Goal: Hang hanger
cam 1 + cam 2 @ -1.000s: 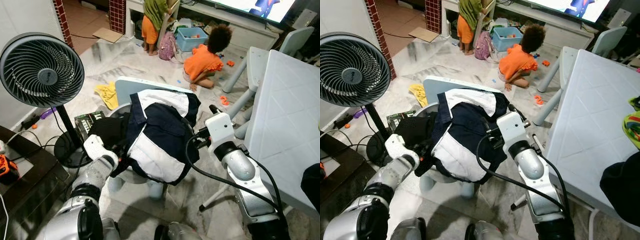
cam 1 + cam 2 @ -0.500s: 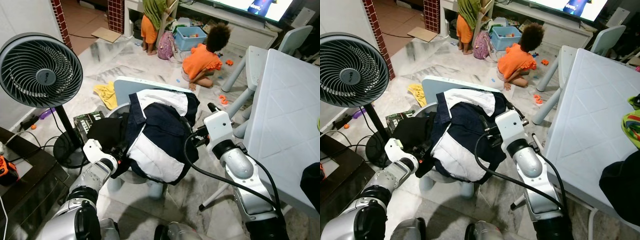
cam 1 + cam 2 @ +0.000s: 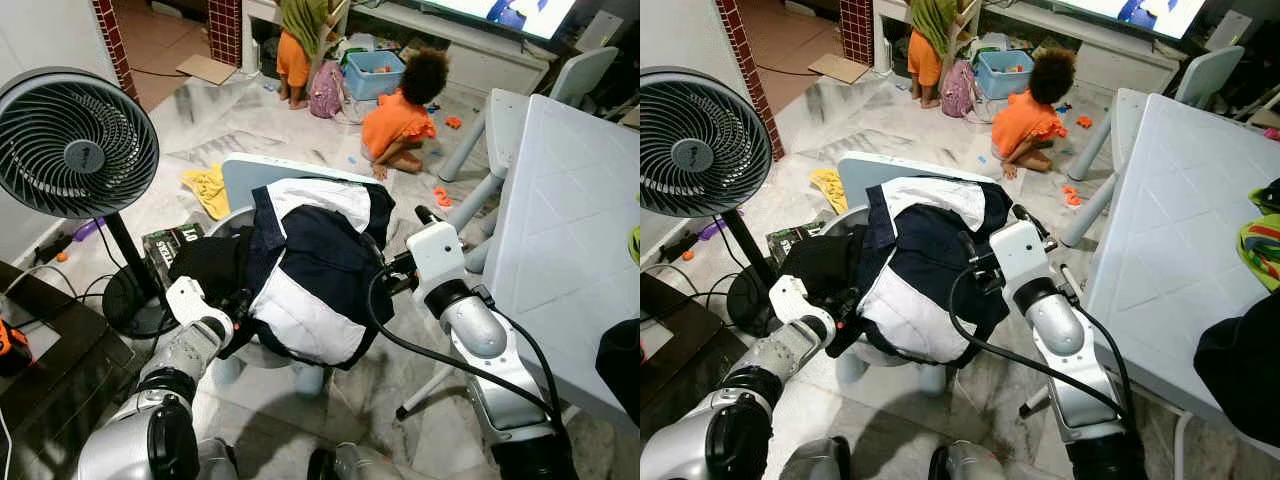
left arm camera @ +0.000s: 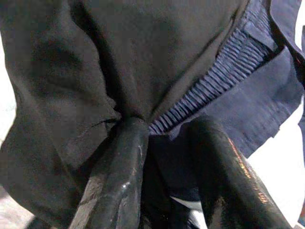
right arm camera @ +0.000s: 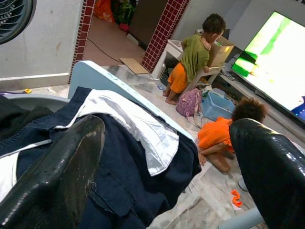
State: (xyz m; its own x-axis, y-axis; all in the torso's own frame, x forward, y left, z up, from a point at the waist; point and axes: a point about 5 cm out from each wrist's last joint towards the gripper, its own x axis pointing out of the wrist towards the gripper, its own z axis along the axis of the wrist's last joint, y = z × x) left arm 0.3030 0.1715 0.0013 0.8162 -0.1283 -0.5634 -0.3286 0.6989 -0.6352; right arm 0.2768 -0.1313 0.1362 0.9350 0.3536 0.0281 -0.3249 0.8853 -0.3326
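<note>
Left wrist view | left gripper (image 4: 164, 157) partly open at dark garment (image 3: 210, 265) on chair (image 3: 250, 172) | right gripper (image 5: 171, 157) spread wide, empty, beside navy-white jacket (image 3: 320, 270) | hanger not made out | left arm nearer

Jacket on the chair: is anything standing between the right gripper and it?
Nothing visible. The right gripper is open at the jacket's side, with the navy cloth straight ahead of its fingers. The left gripper is at the black cloth on the jacket's other side, out of the way.
</note>
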